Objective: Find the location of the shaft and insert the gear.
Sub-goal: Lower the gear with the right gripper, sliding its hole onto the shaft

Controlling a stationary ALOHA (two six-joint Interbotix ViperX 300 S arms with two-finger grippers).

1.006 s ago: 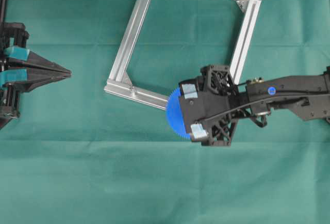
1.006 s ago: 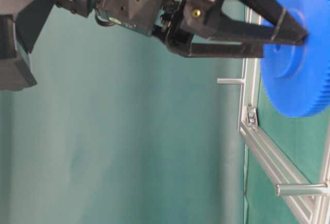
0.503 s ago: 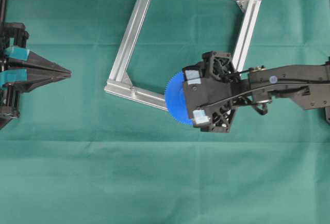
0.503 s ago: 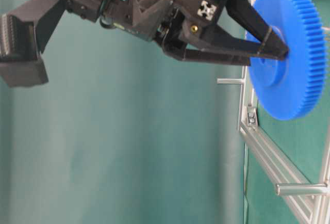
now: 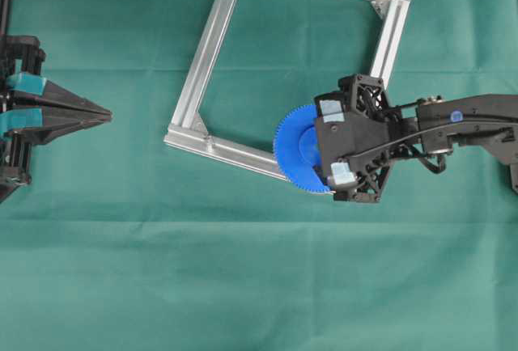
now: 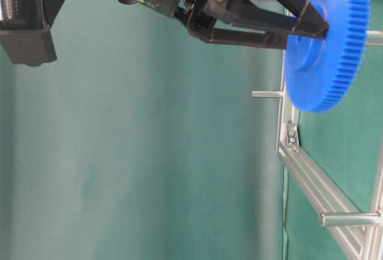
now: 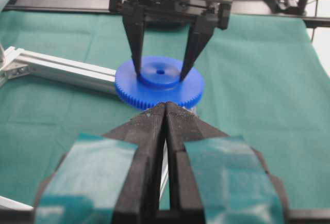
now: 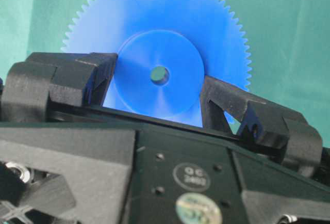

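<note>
Gear [image 5: 298, 150]: blue toothed wheel, held flat, face up, clear of the cloth. The right gripper [image 7: 161, 74] clamps its raised hub from both sides; the fingertips [image 8: 223, 100] press the hub wall and the centre hole sits open between them. Jaws stand wide because the hub is wide, not because they are empty.

Position: the gear hangs directly below the right gripper, over the aluminium frame's [image 5: 212, 40] near bar, close to the corner on the gripper's side. In the table-level view it rides above the bars, not touching them.

Shaft: cannot locate with confidence. A short peg [image 6: 267, 94] sticks up from the frame, just off the gear's lower rim in that view; a second peg [image 6: 350, 218] stands farther along the bar. Wire loops are too small to confirm on either.

Judgement: the hole's axis is vertical, so the next move needs the hole centred over the chosen pin.

Left gripper [image 7: 165, 126]: jaws pressed together, empty, well apart from the frame. Right arm is nearer.
</note>
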